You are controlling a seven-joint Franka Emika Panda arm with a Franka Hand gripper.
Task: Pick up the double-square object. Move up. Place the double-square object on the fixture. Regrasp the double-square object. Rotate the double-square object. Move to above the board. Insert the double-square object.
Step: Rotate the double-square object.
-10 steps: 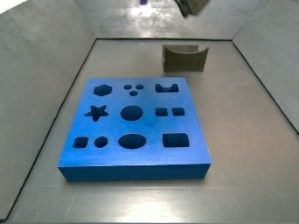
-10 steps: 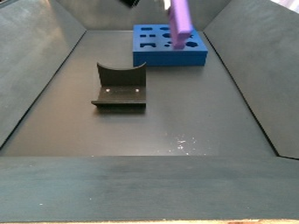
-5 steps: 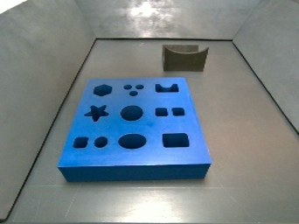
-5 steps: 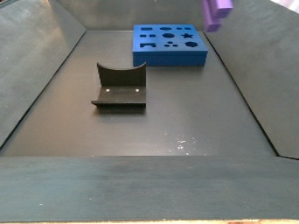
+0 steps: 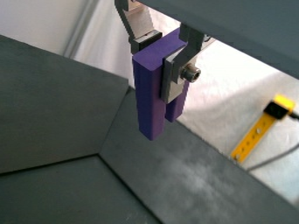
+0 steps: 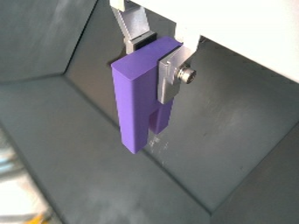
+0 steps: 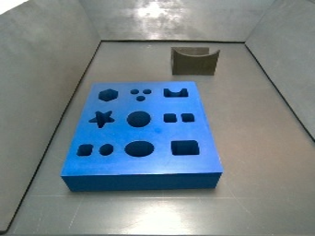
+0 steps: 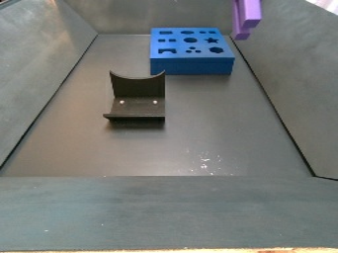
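My gripper [image 5: 163, 45] is shut on the double-square object [image 5: 156, 92], a purple slab that hangs down lengthwise between the fingers; both wrist views show it [image 6: 142, 96]. In a side view only its lower end [image 8: 247, 18] shows at the upper edge, high above the floor, right of the board. The gripper itself is out of view in both side views. The blue board [image 7: 144, 136] with shaped holes lies flat on the floor; it shows far back in a side view [image 8: 192, 51]. The dark notched fixture [image 8: 134, 97] stands on the floor, empty, also seen in a side view [image 7: 194, 61].
Grey walls slope up around the floor [image 7: 264, 111]. A yellow object [image 5: 264, 126] lies outside the bin wall in a wrist view.
The purple object rose and moved right over the last second, from in front of the board to the upper edge. In the last half second it barely moved.
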